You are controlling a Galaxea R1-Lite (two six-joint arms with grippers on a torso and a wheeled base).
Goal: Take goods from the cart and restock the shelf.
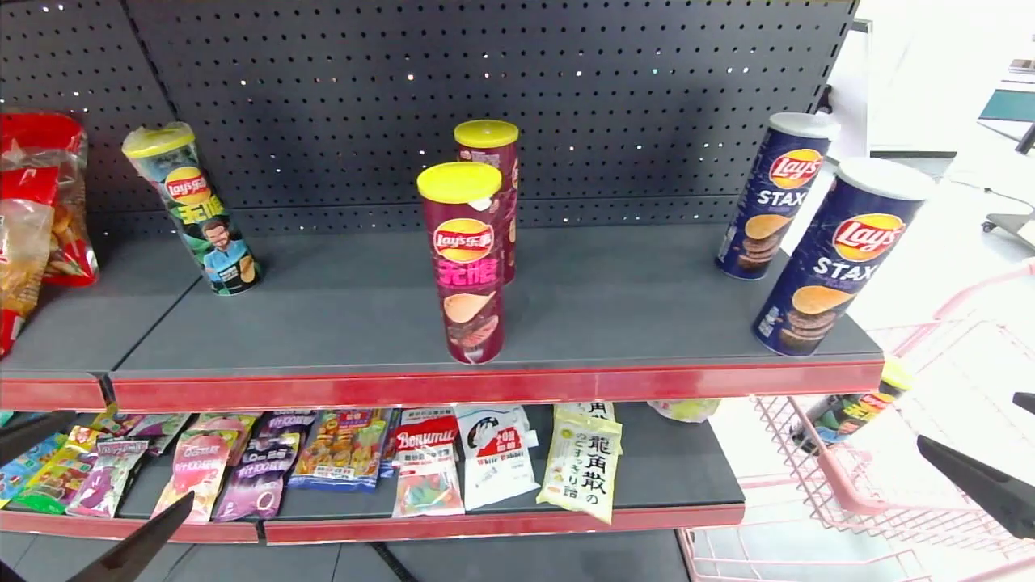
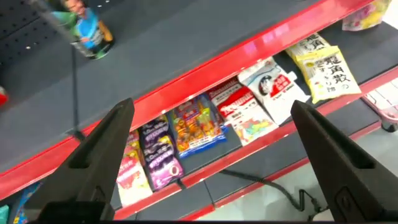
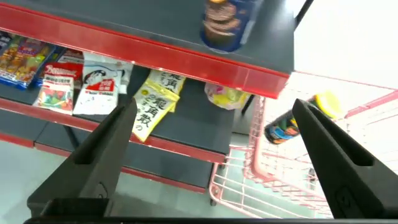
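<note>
1. One chip can with a yellow lid stood leaning inside the pink cart, low beside the right end of the shelf.
2. Over the cart and near that can was the right gripper, its jaws spread wide and holding nothing.
3. Well apart, the left gripper hung before the left part of the lower shelf, its jaws equally wide and empty.
4. Two maroon cans with yellow lids stood upright in the middle of the upper board, one behind the other.
5. Two blue cans stood at its right end, the nearer one at the front corner.
6. A green can stood toward the left, close to the pegboard, with red snack bags further left.
7. Flat snack packets lay in a row along the lower shelf.
</note>
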